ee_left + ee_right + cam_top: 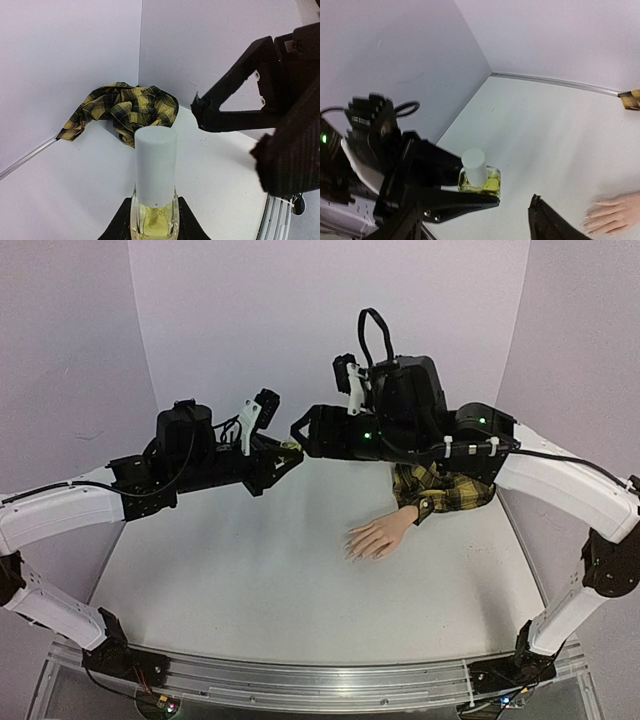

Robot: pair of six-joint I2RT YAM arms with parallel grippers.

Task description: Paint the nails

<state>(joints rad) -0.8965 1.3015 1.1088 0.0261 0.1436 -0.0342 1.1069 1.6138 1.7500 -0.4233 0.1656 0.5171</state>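
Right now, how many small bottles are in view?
1: the white-capped bottle of yellowish liquid, gripped in the left hand and raised above the table's far side. No other shows, though the bunched plaid sleeve could hide one.

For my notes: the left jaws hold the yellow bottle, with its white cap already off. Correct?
No. The left jaws hold the yellow bottle, but its white cap is on it; the left wrist view shows this.
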